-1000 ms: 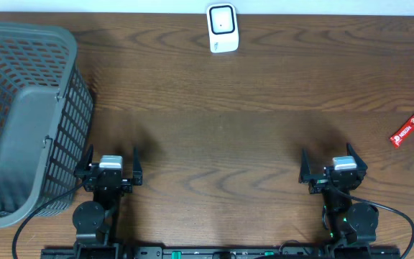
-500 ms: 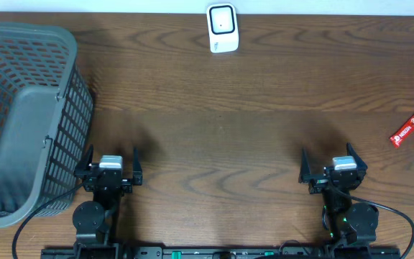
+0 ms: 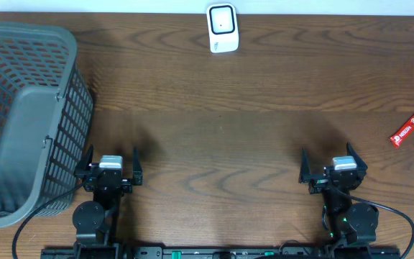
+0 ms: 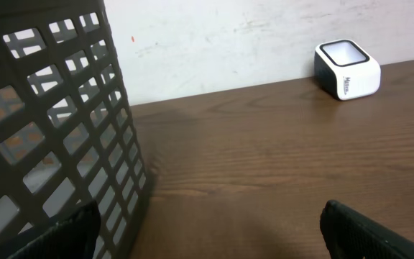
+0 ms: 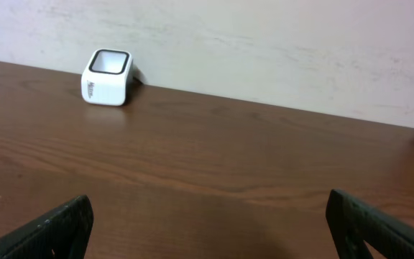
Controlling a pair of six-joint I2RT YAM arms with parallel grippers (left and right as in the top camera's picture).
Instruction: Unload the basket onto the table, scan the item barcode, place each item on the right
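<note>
both sets of fingers, left (image 3: 111, 164) and right (image 3: 334, 167), spread wide and empty at the near bench (image 3: 221, 129) edge; red snack bar (image 3: 410, 127) lies well right of the right fingers, scanner (image 3: 222, 28) far ahead, window up for presenting the barcode.

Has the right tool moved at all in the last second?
No. The right tool sits at the same spot relative to the white scanner and red snack bar.

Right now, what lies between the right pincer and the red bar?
Nothing: in the overhead view only bare table separates the open right pincer from the red bar near the right edge.
</note>
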